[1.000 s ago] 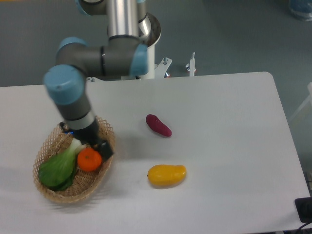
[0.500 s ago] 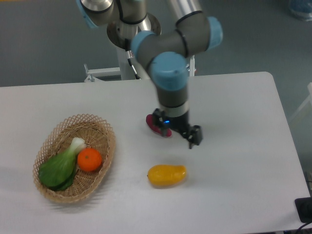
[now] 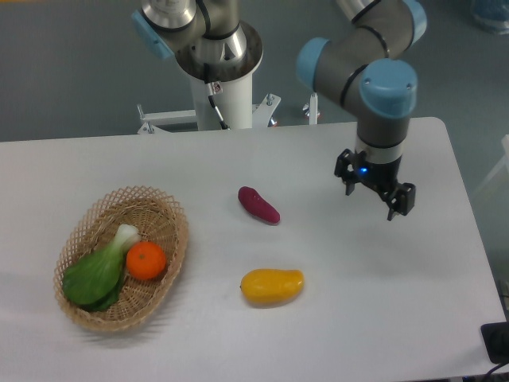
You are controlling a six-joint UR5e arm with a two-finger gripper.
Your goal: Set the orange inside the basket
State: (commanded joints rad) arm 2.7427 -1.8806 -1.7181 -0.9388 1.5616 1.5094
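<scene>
The small round orange lies inside the oval wicker basket at the left of the table, next to a green leafy vegetable. My gripper hangs over the right part of the table, far from the basket. Its two dark fingers stand apart and nothing is between them.
A purple sweet potato lies near the table's middle. A yellow-orange mango lies in front of it. The arm's white base post stands behind the table's far edge. A dark object sits at the bottom right corner.
The arm has swung from the basket across the table to the right side. The orange stays in the basket, let go by the gripper.
</scene>
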